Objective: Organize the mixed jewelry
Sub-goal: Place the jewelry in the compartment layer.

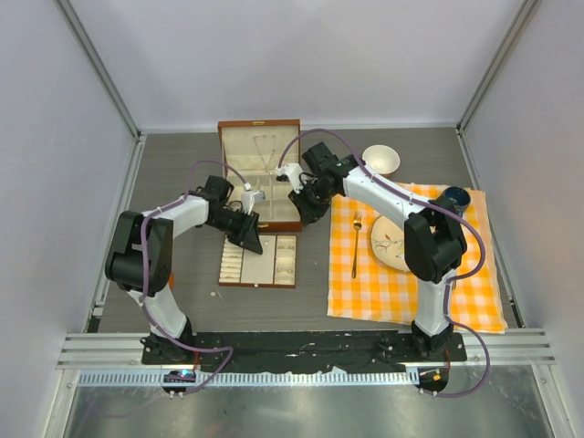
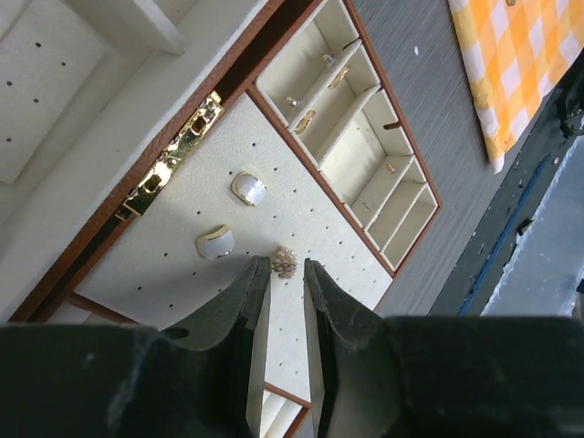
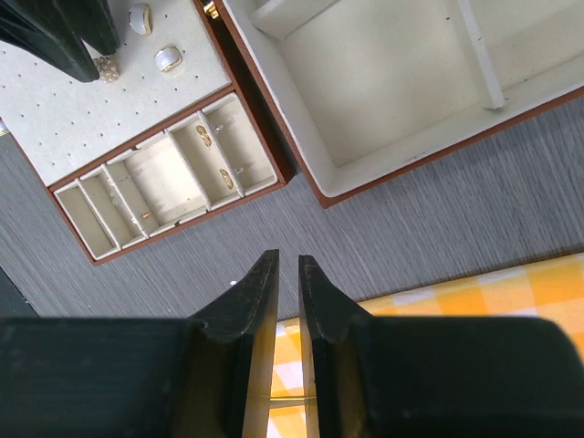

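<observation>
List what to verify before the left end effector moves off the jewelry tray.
1. Jaws of the left end effector apart: ok.
2. The sparkly cluster piece is over the perforated pad, not a compartment: ok.
3. That piece is free of both fingers: cannot tell.
4. The nearer white gold-rimmed piece is clear of the fingers: ok.
5. The right end effector is empty, over the grey table, away from the tray: ok.

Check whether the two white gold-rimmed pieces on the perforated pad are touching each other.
Apart. The left wrist view shows the upper white piece and the lower white piece with bare perforated pad between them.
</observation>
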Controlling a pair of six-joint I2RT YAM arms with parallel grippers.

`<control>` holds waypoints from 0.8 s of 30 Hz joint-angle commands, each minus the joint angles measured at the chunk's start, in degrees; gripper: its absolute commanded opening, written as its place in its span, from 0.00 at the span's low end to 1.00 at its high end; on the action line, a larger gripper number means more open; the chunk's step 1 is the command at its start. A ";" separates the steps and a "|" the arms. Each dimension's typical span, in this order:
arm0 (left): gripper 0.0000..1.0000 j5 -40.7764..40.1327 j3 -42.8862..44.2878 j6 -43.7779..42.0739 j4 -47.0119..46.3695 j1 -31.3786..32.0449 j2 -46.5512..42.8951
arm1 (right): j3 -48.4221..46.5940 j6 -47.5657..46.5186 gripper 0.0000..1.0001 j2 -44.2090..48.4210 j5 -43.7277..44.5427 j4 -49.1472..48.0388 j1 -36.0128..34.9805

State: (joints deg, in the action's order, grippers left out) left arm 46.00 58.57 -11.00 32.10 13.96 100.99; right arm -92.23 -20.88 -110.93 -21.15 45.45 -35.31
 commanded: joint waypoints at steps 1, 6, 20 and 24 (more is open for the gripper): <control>0.27 -5.92 -1.00 -2.53 1.21 -0.51 -2.29 | -0.24 -0.65 0.21 1.69 -1.35 -0.89 -0.46; 0.29 -6.36 -1.09 -2.53 1.48 -0.51 -2.64 | -0.15 -0.65 0.20 1.86 -1.62 -0.80 -0.64; 0.29 -5.57 -1.09 -6.56 6.92 -0.60 -12.65 | 0.03 -1.18 0.21 2.83 -1.18 -0.63 -0.64; 0.29 -5.48 -0.21 -12.96 15.68 -2.00 -18.36 | -0.06 -1.88 0.21 3.97 -0.91 -0.19 -0.72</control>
State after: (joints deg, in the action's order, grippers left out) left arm 40.45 56.95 -16.21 38.79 13.41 89.12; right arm -92.01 -21.26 -110.93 -21.74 45.47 -35.57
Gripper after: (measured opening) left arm 0.292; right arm 0.209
